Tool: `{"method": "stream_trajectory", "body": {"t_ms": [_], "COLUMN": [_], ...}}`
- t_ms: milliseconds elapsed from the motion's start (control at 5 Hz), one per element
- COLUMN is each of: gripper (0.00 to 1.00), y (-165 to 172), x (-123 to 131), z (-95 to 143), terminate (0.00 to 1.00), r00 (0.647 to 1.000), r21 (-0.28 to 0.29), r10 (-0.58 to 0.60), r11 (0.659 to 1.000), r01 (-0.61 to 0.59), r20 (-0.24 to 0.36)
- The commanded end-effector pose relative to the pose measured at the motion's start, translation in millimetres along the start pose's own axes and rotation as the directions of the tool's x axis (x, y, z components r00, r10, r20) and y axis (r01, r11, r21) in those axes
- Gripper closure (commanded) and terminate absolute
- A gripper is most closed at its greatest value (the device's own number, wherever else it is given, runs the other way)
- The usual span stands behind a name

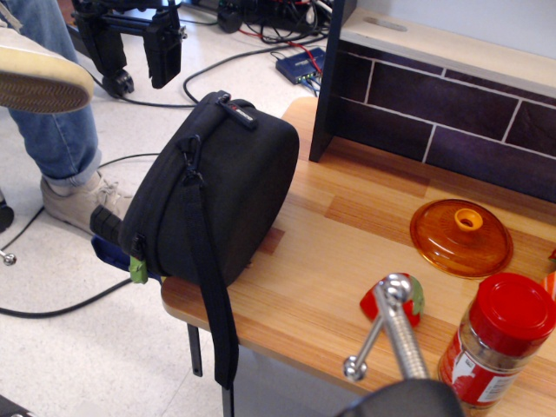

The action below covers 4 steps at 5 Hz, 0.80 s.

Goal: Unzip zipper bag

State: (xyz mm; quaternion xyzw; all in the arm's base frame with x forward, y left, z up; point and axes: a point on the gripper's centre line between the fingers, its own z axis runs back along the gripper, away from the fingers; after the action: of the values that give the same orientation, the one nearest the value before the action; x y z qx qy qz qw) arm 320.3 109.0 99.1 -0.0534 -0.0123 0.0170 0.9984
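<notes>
The zipper bag [213, 187] is a large black rounded fabric case. It stands on its side at the left end of the wooden table [321, 261] and overhangs the edge. Its zipper runs around the rim, with a pull [236, 110] at the top and a small green tag [137, 269] low on the left. Its long black strap [217, 304] hangs down past the table edge. My gripper [136, 50] is a black two-finger tool at the top left, over the floor. It is above and beyond the bag, apart from it, with its fingers spread and nothing between them.
An orange lid [461, 236] lies at the right. A red-capped spice jar [498, 339], a red toy strawberry [395, 300] and a metal handle [391, 334] are at the front right. A dark brick-pattern backboard [434, 104] stands behind. A person's leg [56, 130] and cables are on the floor.
</notes>
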Motion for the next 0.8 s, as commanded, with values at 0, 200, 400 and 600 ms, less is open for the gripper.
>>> {"method": "stream_trajectory", "body": {"t_ms": [0,200,400,600], "gripper": [0.0,0.0,0.0,0.0], "y": [0,-15,-25,-41], "x": [0,-37,-74,-110], "z": [0,5,11,3], "terminate": [0.0,0.0,0.0,0.0], "r00": [1.0,0.996,0.984,0.97], "r21": [0.0,-0.007,-0.025,-0.045], "r10": [0.0,-0.085,-0.166,-0.234], "r11": [1.0,0.996,0.986,0.971], "r01": [0.0,0.086,0.168,0.237], "r20": [0.0,0.027,0.059,0.066]}}
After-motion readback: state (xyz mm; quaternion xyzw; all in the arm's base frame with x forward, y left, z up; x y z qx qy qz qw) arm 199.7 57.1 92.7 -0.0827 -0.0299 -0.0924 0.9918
